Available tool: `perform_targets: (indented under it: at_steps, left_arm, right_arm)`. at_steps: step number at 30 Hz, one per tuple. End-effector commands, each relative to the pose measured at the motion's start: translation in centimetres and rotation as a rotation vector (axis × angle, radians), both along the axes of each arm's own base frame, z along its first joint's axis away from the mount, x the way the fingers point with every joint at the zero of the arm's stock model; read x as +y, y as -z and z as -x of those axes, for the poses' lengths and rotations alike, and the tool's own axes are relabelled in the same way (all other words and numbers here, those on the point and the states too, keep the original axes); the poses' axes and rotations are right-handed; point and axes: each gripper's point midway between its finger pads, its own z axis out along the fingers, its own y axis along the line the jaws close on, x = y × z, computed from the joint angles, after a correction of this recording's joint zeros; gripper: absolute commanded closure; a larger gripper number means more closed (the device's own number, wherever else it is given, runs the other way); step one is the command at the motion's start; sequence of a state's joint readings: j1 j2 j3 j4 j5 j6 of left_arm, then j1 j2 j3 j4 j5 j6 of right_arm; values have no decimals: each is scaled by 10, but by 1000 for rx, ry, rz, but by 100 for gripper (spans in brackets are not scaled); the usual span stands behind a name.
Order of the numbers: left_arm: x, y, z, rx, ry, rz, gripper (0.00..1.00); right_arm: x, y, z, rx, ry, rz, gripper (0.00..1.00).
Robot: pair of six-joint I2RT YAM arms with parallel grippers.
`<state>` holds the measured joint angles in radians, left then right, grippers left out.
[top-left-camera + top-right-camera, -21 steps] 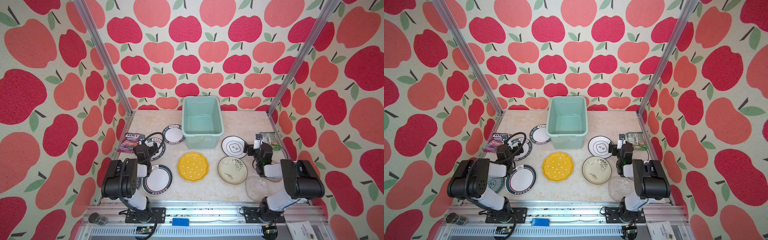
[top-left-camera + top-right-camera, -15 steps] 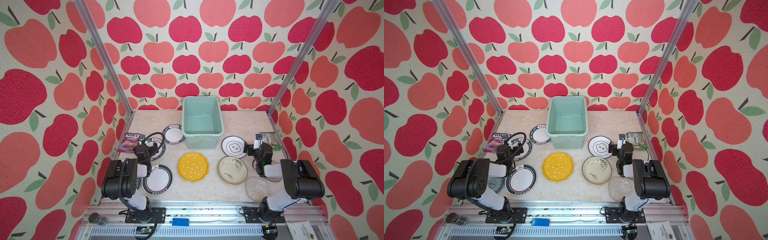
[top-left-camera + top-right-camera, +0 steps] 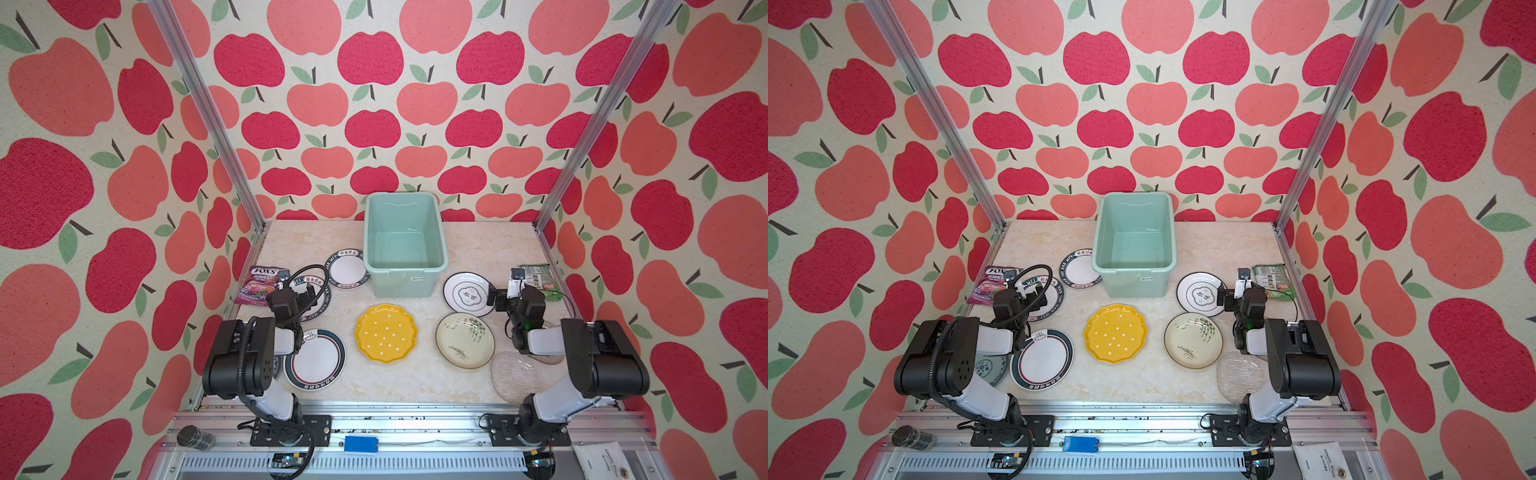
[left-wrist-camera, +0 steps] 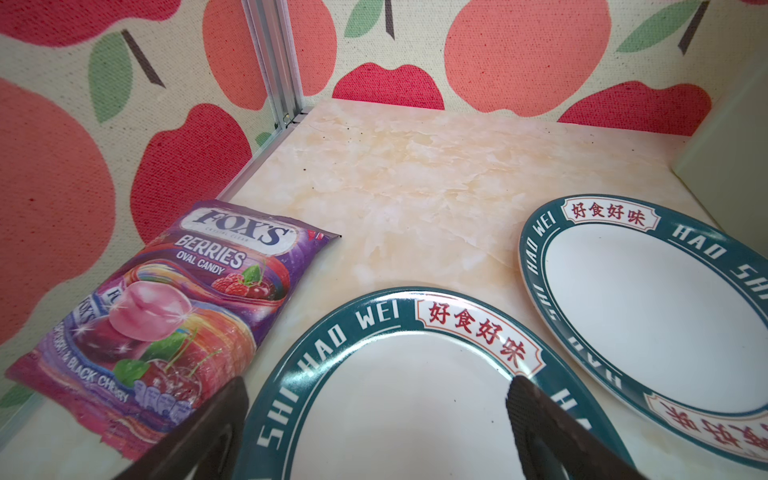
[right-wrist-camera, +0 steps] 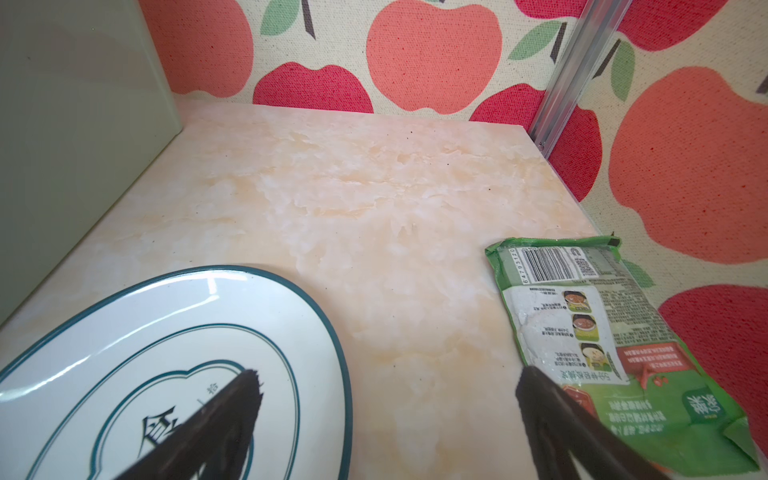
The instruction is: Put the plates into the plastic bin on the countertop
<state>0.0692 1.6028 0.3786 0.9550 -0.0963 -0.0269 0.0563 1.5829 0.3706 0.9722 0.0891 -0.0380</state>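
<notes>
My left gripper (image 4: pixel 374 386) hangs wide apart over a lettered plate (image 4: pixel 407 419). My right gripper (image 5: pixel 388 374), equally spread and holding nothing, hangs over the edge of a white plate (image 5: pixel 145 328). The other plates (image 3: pixel 386 332) lie on the countertop (image 3: pixel 478 249) around the bin (image 3: pixel 405 274).

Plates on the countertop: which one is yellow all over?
The yellow plate with white dots, directly before the plastic bin; the others are mostly white, cream or clear.

Both top views look down from high at the 6 o'clock edge, covering the whole countertop (image 3: pixel 478 249). The wrist cameras sit low and close, facing 12 o'clock: left shares the purple packet (image 4: pixel 166 316) at 9 o'clock, right the green packet (image 5: pixel 602 353) at 3 o'clock.
</notes>
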Motion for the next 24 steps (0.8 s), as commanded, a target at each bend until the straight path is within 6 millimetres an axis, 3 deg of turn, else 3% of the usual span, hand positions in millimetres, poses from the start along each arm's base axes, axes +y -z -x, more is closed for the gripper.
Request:
perform_targets:
  at_steps: [1,9,13,16,19,21,24]
  left_arm:
    - [5,0,1,-9,-1,8,1]
    - [9,0,3,-18,-26,15,1]
    - [7,-9,3,-20,-35,-13,1]
    - [-3,-36,3,4,-3,-43,1]
    - [-1,-72,8,60,-66,25,1]
    - [16,-93,21,92,-237,215,1]
    - [34,-88,51,182,-477,635,1]
  right_arm:
    - [-1,-1,0,-10,-1,10,1]
    - [-3,-1,1,-14,5,2,1]
    - [-21,-16,6,-43,118,12,1]
    - [-22,-44,14,-59,118,15,1]
    - [-18,-87,24,-94,117,-82,1]
    - [-25,-114,36,-82,197,-287,1]
    - [-10,-155,53,-81,86,-469,1]
